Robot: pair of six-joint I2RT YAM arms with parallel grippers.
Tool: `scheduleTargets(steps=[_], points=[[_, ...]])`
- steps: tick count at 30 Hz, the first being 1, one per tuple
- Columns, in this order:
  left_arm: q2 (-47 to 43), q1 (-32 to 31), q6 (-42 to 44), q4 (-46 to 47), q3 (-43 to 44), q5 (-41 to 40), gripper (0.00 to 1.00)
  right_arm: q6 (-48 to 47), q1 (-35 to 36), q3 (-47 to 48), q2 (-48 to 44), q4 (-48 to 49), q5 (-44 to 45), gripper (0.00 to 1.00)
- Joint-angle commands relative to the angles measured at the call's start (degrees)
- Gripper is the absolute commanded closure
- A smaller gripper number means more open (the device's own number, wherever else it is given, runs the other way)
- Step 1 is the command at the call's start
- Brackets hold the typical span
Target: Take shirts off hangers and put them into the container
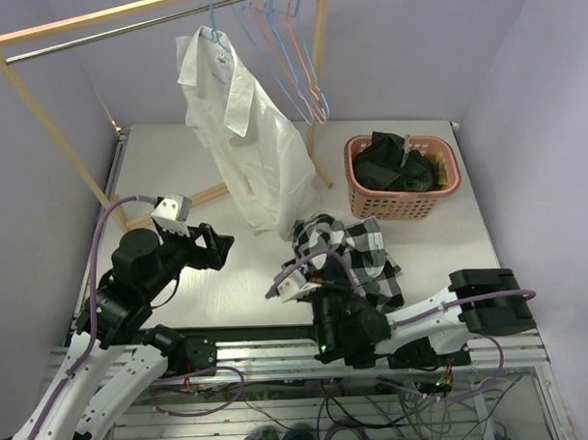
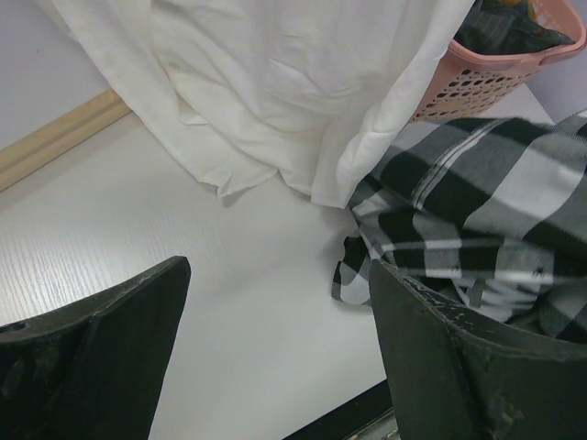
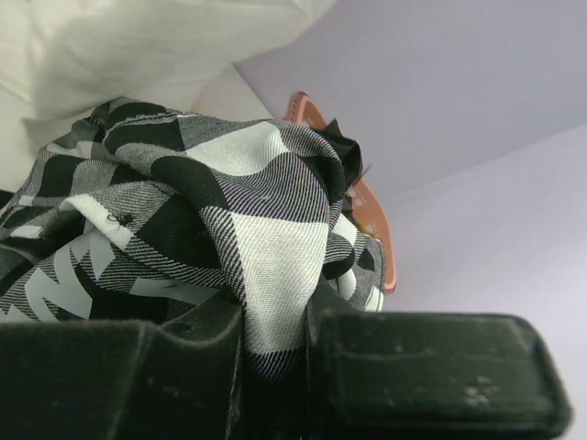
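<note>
The checked flannel shirt (image 1: pixel 358 261) hangs in loose folds over the near part of the surface (image 1: pixel 157 176), right of the middle, with a raised fold of it pinched between the right arm's fingers (image 3: pixel 413 367), which are closed on the cloth. It is soft and limp and probably light, so it will likely sag and trail from whatever point is held. A thick bunched fold should hold better than a single layer or a cuff. The hold probably has to be lifted high so the dangling sleeves clear the rim of the pink basket (image 1: pixel 355 179), which stands toward the far right corner and already holds dark clothing (image 1: pixel 398 163). The white shirt (image 1: pixel 248 135) hangs on a blue hanger (image 1: pixel 215 34) from the rail (image 1: pixel 123 28) along the far edge, with its hem resting on the surface just beside the flannel. It looks thinner and smoother, and the collar or shoulder seems the best place to grip it for sliding it off. The left arm's fingers (image 2: pixel 92 348) stand wide apart and empty, well above the surface, facing both shirts. Empty hangers (image 1: pixel 298 65) hang further right on the rail.
</note>
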Motion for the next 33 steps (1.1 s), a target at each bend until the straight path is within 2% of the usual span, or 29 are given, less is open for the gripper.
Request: scheduleTargets(steps=[1, 6, 12, 13, 15, 16, 17, 18, 19, 20, 23, 26, 33], points=[[0.69, -0.54, -0.4, -0.08, -0.1, -0.76, 0.1, -5.75, 4.07, 3.2, 5.72, 16.77, 8.09, 1.0], [0.98, -0.54, -0.44, -0.07, -0.03, -0.89, 0.1, -16.69, 4.35, 3.89, 15.33, 16.73, 4.14, 1.0], [1.09, -0.51, -0.48, 0.01, -0.12, -0.91, 0.1, -19.52, -3.7, 1.41, 12.64, 16.48, -2.74, 1.0], [1.26, -0.48, -0.44, -0.1, -0.05, -0.94, 0.1, -16.36, -4.91, 1.42, 10.82, 13.1, -3.66, 1.0], [1.67, -0.46, -0.42, -0.14, -0.05, -0.89, 0.1, 3.31, -6.71, 2.65, 5.02, -9.73, -5.42, 1.0], [1.8, -0.53, -0.48, -0.15, -0.01, -0.93, 0.1, 15.67, -8.29, 4.12, 2.26, -28.11, -7.0, 1.0], [1.97, -0.48, -0.48, -0.16, 0.04, -0.96, 0.1, 33.31, -10.03, 7.34, 0.01, -50.97, -9.96, 1.0], [2.05, -0.53, -0.48, -0.2, 0.01, -1.04, 0.1, 52.88, -11.59, 14.98, -1.56, -72.92, -14.67, 1.0], [2.12, -0.52, -0.52, -0.24, 0.04, -1.21, 0.1, 68.88, -13.57, 20.09, -2.26, -91.59, -20.59, 1.0], [2.2, -0.61, -0.55, -0.24, 0.06, -1.25, 0.1, 77.87, -15.92, 24.74, -2.59, -101.45, -25.64, 1.0], [2.3, -0.58, -0.57, -0.23, -0.04, -1.51, 0.1, 83.99, -20.82, 28.85, -3.57, -106.82, -32.21, 1.0], [2.81, -0.63, -0.57, -0.33, 0.06, -1.55, 0.1, 94.6, -29.05, 35.61, -3.38, -118.16, -45.04, 1.0], [2.6, -0.62, -0.58, -0.24, -0.03, -1.47, 0.1, 104.58, -51.28, 43.17, -15.22, -121.36, -62.71, 1.0]])
